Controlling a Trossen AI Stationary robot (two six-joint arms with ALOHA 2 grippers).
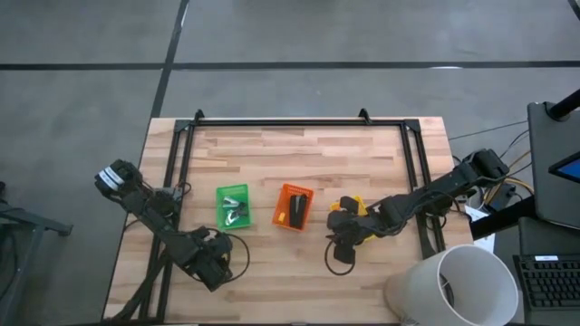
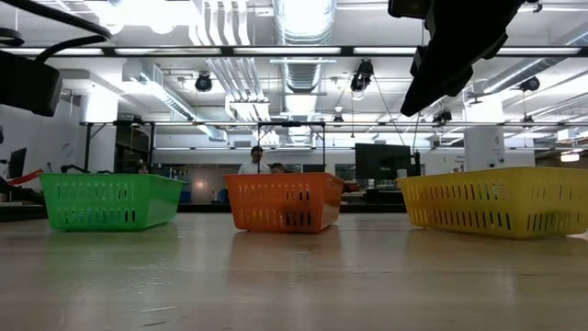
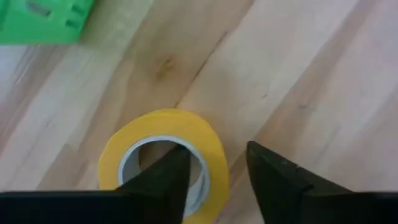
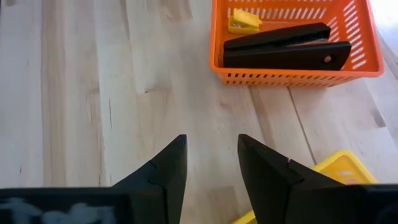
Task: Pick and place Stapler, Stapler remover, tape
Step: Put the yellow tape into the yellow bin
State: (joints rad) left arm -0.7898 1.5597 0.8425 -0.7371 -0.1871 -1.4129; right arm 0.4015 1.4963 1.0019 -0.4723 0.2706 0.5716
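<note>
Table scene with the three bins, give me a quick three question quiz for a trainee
1. True or false: the stapler lies in the orange bin.
2. Which thing do the open fingers of the left gripper straddle? A) the yellow tape roll B) the stapler C) the green bin
3. Fill in: the right gripper hangs open over bare wood, between the orange bin and the ____ bin.

Key: 1 true; 2 A; 3 yellow.
</note>
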